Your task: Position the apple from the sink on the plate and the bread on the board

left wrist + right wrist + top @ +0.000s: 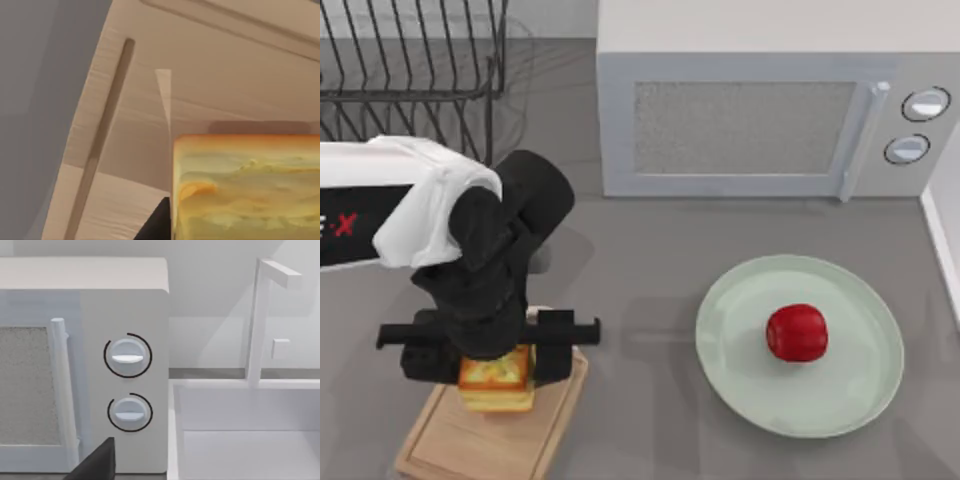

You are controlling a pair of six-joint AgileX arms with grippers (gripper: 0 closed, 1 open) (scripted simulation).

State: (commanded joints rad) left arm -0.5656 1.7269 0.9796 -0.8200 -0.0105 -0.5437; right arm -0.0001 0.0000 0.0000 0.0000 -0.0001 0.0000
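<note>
While bread (497, 377) tops board (470, 440), microwave (760, 110) stands behind.

Grey countertop (640, 240) seen from above. Resting directly on it: a wire dish rack (410, 60) at the upper left of the frame; a white microwave (760, 110) along the upper edge, centre to right; a pale mint-green plate (820, 400) at lower right; a light-wood board (470, 445) at lower left. A white sink (245, 430) adjoins the microwave.
</note>
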